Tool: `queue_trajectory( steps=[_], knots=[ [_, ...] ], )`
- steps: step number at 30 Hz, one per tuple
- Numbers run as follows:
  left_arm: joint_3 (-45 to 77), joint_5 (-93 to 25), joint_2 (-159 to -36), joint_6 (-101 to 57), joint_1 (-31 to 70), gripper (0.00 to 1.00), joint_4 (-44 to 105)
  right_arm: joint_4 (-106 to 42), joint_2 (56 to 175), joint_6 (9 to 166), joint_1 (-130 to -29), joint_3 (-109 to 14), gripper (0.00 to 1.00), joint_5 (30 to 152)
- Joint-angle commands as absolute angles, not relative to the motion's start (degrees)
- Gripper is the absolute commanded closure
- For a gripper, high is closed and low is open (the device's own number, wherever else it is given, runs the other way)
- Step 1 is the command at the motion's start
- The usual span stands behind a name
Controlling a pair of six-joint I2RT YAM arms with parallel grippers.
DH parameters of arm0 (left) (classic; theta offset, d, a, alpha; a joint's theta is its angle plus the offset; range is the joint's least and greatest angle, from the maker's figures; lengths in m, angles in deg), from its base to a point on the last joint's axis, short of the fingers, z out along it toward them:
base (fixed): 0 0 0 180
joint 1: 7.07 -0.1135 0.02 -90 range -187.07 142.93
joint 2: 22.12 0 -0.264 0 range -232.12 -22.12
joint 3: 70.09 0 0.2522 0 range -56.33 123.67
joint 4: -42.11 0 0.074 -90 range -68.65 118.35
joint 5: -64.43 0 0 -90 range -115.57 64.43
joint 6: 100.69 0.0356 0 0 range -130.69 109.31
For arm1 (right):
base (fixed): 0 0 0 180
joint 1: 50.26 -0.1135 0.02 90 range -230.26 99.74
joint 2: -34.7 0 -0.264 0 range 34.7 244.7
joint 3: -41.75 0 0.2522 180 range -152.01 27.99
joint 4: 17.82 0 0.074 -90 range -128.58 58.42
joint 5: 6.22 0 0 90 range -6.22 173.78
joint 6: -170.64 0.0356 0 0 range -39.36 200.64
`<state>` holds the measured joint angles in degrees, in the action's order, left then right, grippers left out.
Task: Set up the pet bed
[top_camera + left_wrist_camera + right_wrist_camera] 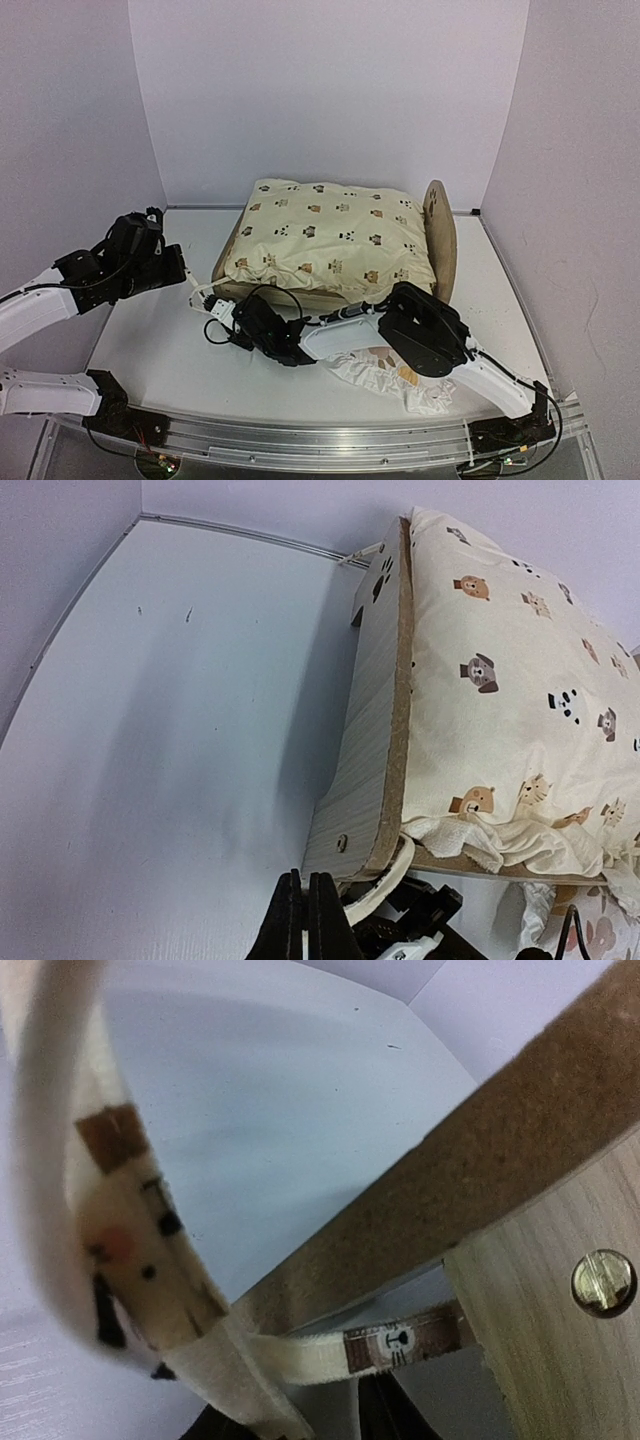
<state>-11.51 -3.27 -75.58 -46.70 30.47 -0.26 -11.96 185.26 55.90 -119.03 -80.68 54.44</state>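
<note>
The pet bed stands mid-table with its arched headboard on the right. The cream animal-print cushion lies on it and hides the base. My left gripper is shut on a cream strap, just left of the footboard, apart from it; its fingers are pressed together. My right gripper is at the bed's front-left corner, closing on the cushion's cream strap, which loops round the wooden frame post. Its fingertips are mostly hidden by the strap.
The ruffled white floral pillow lies on the table under my right arm, in front of the bed. White walls close in the table at the back and both sides. A metal rail runs along the near edge.
</note>
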Motion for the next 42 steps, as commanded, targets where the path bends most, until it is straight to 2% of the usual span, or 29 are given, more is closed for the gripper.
queue_trajectory(
  steps=[1,7,25,35,42],
  knots=[
    [-8.8,-2.7,-74.8,-46.8,30.2,1.0,-0.1,-13.1,186.8,57.3,-118.7,-80.9,0.74,53.6],
    [-8.5,-3.1,-75.5,-46.6,30.2,1.0,0.5,-10.2,183.8,57.8,-118.8,-75.8,1.0,55.1],
    [-1.0,-10.9,-84.4,-41.1,30.2,1.0,9.1,-5.7,162.5,66.7,-119.6,-45.2,1.0,55.6],
    [10.3,2.7,-96.6,-37.7,28.8,1.0,6.9,-11.1,156.7,69.6,-121.1,-40.3,1.0,67.7],
    [11.0,1.0,-101.5,-37.4,22.7,1.0,8.4,-17.7,156.7,71.8,-125.2,-41.9,1.0,72.8]
  ],
)
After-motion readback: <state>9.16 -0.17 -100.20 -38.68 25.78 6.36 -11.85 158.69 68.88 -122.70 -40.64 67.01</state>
